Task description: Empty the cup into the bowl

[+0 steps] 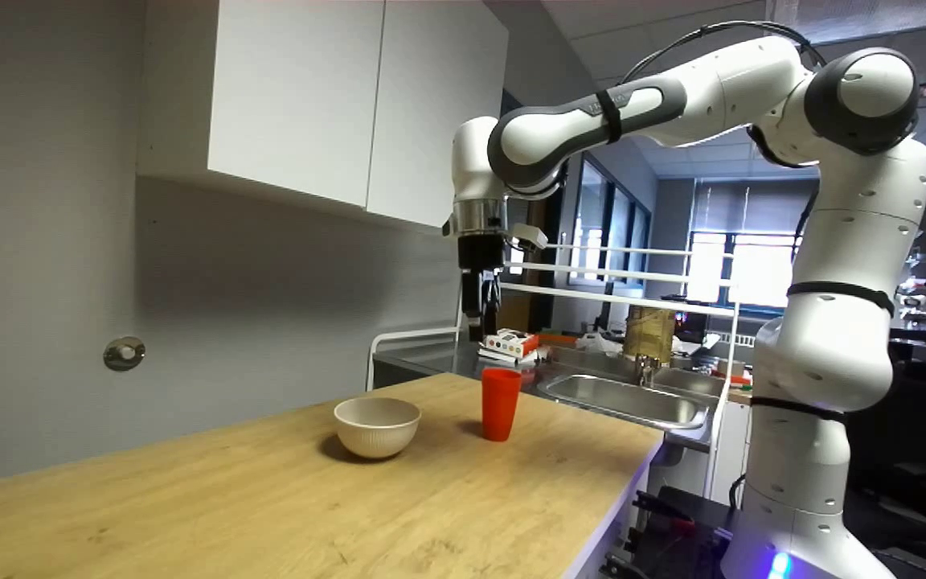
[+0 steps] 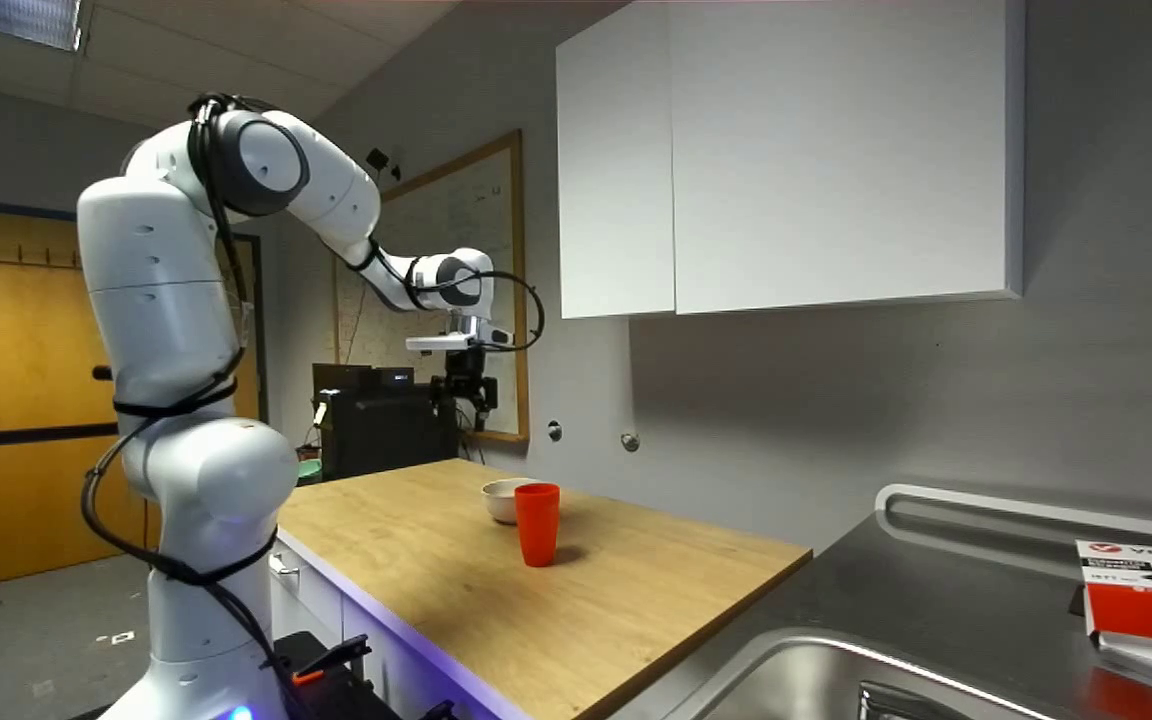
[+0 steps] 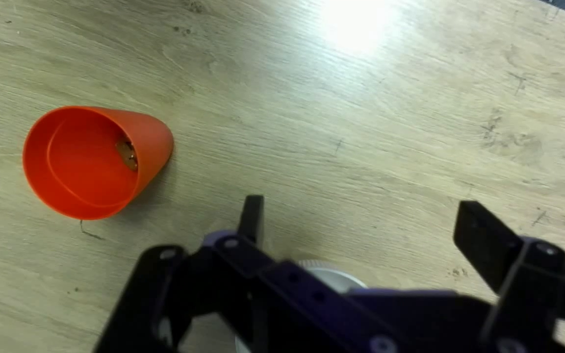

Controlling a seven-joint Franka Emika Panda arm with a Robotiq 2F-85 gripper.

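The red-orange cup [image 1: 500, 406] stands upright on the wooden table, also in an exterior view [image 2: 538, 525]. In the wrist view the cup [image 3: 152, 139] is at the left, and a small brownish item [image 3: 128, 154] lies at its bottom. The cream-white bowl [image 1: 377, 436] stands beside the cup, also in an exterior view [image 2: 502, 503]. In the wrist view the bowl [image 3: 339, 279] is mostly hidden behind the gripper. My gripper [image 3: 358, 211] is open and empty, well above the table. It also shows high over the table in both exterior views [image 1: 482, 328] [image 2: 481, 415].
A white cabinet [image 1: 294, 96] hangs on the wall above the table. A metal sink [image 1: 628, 400] lies past the table's end. A red and white box [image 2: 1151, 590] is on the dark counter. A white rack [image 1: 616, 293] stands by the sink.
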